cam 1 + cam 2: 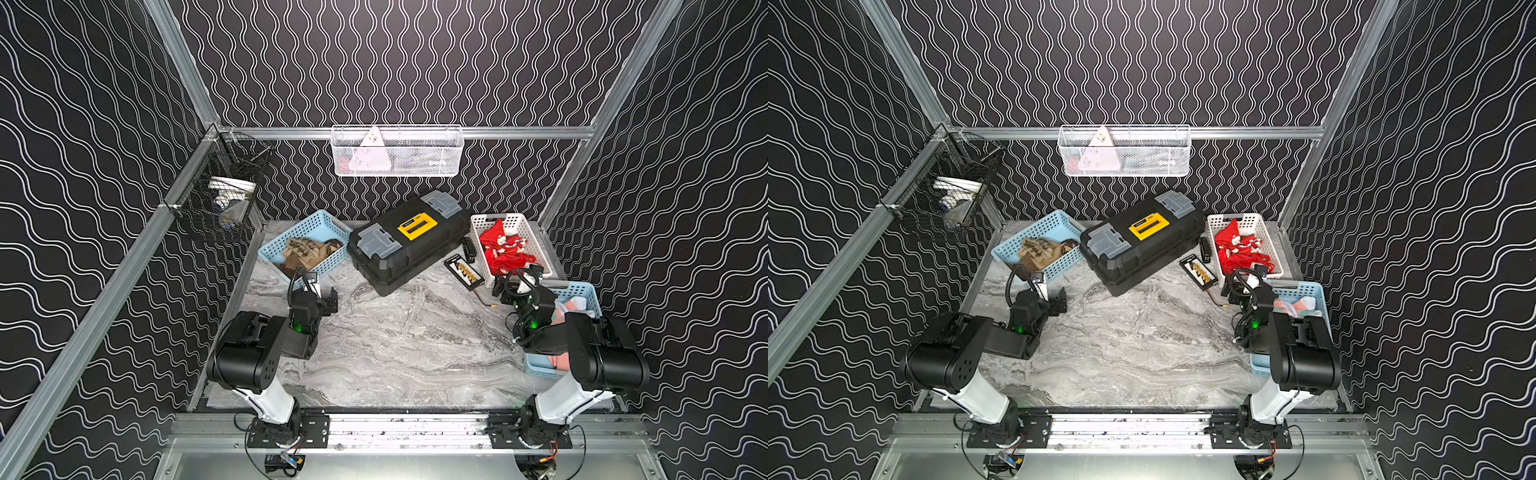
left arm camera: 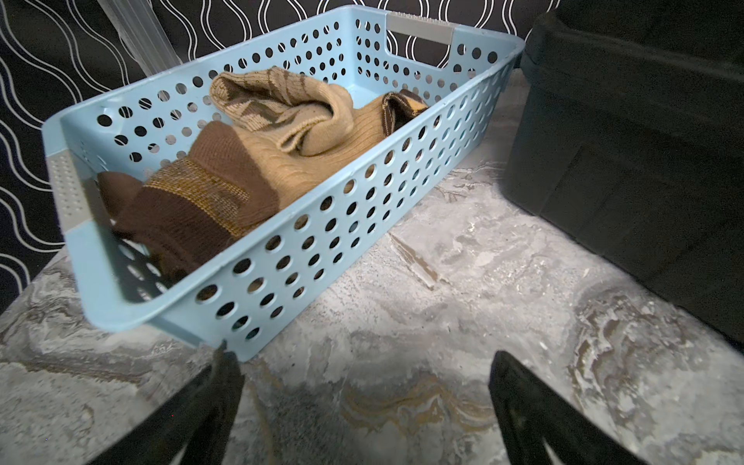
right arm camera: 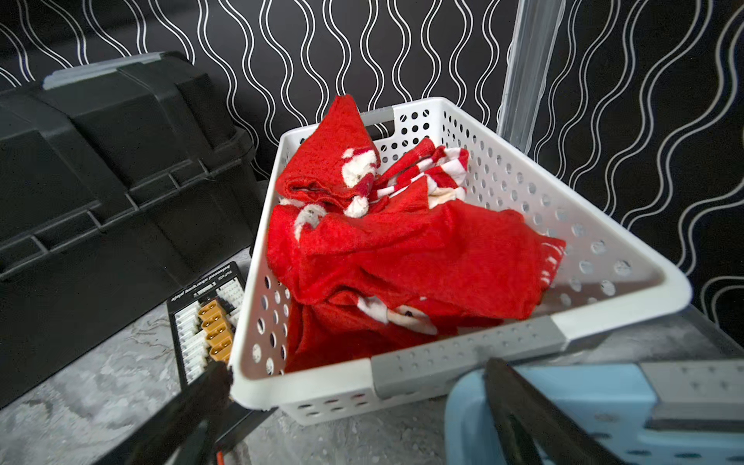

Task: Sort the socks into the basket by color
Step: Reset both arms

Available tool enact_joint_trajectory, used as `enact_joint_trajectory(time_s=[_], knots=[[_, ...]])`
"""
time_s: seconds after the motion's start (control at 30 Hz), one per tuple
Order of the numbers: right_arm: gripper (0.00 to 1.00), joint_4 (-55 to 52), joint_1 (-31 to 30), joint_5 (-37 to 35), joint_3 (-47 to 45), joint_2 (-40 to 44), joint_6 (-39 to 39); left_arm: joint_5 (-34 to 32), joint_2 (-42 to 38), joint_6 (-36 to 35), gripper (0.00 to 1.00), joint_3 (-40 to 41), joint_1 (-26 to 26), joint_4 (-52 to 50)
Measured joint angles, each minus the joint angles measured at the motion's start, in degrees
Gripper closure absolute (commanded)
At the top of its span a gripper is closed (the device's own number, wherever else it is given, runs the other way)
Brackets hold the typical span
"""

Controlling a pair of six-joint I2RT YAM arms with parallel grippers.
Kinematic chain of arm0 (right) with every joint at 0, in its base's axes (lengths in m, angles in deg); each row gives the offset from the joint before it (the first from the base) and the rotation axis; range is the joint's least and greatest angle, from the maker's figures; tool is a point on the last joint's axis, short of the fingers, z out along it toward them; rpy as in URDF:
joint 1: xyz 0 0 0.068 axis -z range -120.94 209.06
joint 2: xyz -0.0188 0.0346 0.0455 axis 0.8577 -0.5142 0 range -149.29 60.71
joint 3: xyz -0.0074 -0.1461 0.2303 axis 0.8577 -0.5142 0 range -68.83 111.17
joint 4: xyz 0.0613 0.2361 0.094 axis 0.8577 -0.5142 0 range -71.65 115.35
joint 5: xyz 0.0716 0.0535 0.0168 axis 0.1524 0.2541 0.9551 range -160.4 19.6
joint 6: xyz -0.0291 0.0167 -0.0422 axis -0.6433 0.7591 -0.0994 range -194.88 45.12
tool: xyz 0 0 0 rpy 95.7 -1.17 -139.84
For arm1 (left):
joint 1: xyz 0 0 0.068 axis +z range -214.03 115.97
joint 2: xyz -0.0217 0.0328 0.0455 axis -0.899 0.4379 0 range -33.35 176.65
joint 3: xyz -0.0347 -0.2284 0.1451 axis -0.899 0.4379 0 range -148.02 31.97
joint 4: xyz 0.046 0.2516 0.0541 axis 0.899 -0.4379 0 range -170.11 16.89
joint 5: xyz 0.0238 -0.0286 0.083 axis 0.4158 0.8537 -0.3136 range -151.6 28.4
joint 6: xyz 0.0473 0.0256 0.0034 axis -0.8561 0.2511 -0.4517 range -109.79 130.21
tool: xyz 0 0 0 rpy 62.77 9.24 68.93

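Observation:
Tan and brown socks (image 1: 309,249) (image 2: 241,161) lie in the light-blue basket (image 1: 332,266) (image 2: 322,241) at the back left. Red Santa and striped socks (image 1: 505,249) (image 3: 402,249) fill the white basket (image 1: 536,245) (image 3: 523,189) at the back right. Pink socks (image 1: 569,307) show in a second blue basket (image 1: 582,291) (image 3: 563,402) by the right arm. My left gripper (image 1: 322,291) (image 2: 362,356) is open and empty over bare table, just in front of the tan socks' basket. My right gripper (image 1: 515,280) (image 3: 357,366) is open and empty at the white basket's near end.
A black toolbox (image 1: 409,241) with a yellow label stands between the two back baskets. A small black connector board (image 1: 463,270) lies beside the white basket. A white mesh basket (image 1: 397,151) and a black wire basket (image 1: 220,195) hang on the walls.

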Motion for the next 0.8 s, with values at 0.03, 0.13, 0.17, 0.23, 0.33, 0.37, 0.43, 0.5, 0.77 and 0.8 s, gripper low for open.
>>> enact_joint_trajectory(time_s=[0.03, 0.13, 0.17, 0.23, 0.33, 0.37, 0.43, 0.5, 0.77, 0.8], knots=[[0.00, -0.22, 0.00, -0.15, 0.07, 0.04, 0.00, 0.00, 0.00, 0.00, 0.01, 0.00, 0.00, 0.00], [0.00, 0.66, -0.02, -0.37, -0.09, -0.35, 0.02, -0.07, 0.00, 0.00, 0.01, 0.00, -0.11, 0.00], [0.00, 0.57, -0.04, -0.37, -0.07, -0.28, 0.02, -0.31, 0.00, -0.09, 0.01, 0.00, -0.26, 0.00], [0.00, 0.52, -0.04, -0.42, -0.07, -0.26, 0.02, -0.79, 0.04, -0.24, 0.01, 0.00, -0.76, 0.07], [0.00, 0.70, -0.04, -0.42, -0.09, -0.35, 0.02, -2.08, 0.11, -0.87, 0.01, 0.22, -1.70, 0.48], [0.00, 0.70, -0.04, -0.42, -0.09, -0.35, 0.02, -2.67, 0.13, -1.07, 0.01, 0.39, -2.03, 0.79], [0.00, 0.70, -0.04, -0.42, -0.09, -0.35, 0.02, -3.54, 0.17, -1.27, 0.01, 0.59, -2.51, 1.07], [0.00, 0.70, -0.04, -0.42, -0.09, -0.35, 0.02, -4.13, 0.20, -1.31, 0.01, 0.74, -2.71, 1.42], [0.00, 0.72, -0.04, -0.42, -0.11, -0.35, 0.02, -8.02, 0.76, -2.54, 0.01, 2.21, -4.83, 4.50], [0.00, 0.72, -0.04, -0.42, -0.11, -0.35, 0.02, -8.39, 0.79, -2.58, 0.01, 2.23, -4.85, 4.76]])
